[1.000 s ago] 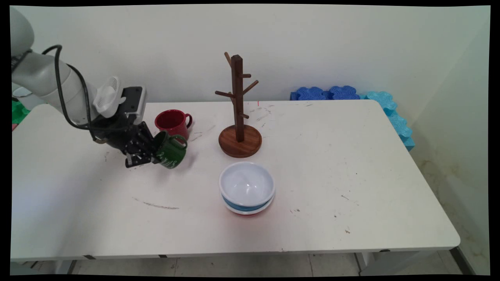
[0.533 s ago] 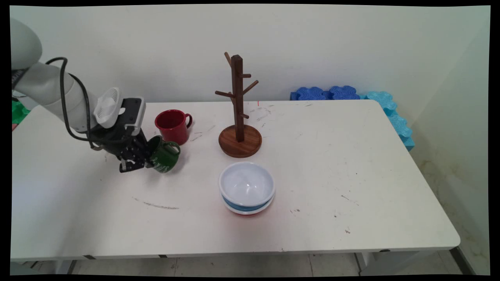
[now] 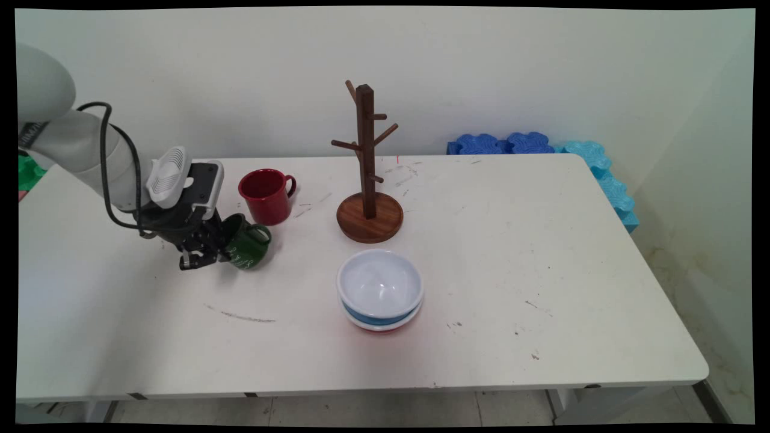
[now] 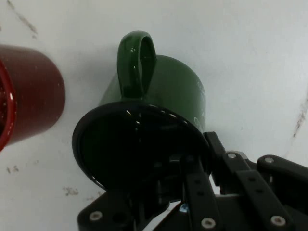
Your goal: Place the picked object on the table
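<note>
I see my tool [image 3: 207,255] clamped on one green mug's [image 3: 248,246] rim; one red mug [image 3: 265,193], two stacked bowls [image 3: 380,290] nearby.

The white arm reaches in from the left, bent low, black cables hanging from it. Its black pincer [image 3: 224,251] is tilted down to the right, fingers clamped.
</note>
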Tool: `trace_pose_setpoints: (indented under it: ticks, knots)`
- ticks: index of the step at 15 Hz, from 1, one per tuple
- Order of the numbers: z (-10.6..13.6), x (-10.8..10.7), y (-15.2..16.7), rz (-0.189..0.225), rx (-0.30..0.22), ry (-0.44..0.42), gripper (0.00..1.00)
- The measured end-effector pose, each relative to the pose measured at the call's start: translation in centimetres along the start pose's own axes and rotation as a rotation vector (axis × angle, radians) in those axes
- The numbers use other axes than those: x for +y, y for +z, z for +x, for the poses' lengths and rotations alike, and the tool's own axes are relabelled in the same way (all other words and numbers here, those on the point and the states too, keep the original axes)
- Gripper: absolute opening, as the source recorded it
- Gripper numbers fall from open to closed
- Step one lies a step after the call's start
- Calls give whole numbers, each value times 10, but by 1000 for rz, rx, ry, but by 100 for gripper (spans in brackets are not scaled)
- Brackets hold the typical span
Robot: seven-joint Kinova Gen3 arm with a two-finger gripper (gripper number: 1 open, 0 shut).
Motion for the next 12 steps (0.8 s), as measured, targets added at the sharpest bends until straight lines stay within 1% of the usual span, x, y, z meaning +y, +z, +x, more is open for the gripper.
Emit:
trace_pose_setpoints:
  ticks: [4, 5, 12]
  knots:
    - [-3, 0, 8, 6, -18, 13, 0]
    - [-3, -1, 9, 7, -21, 15, 100]
    - [-5, -3, 17, 14, -27, 26, 100]
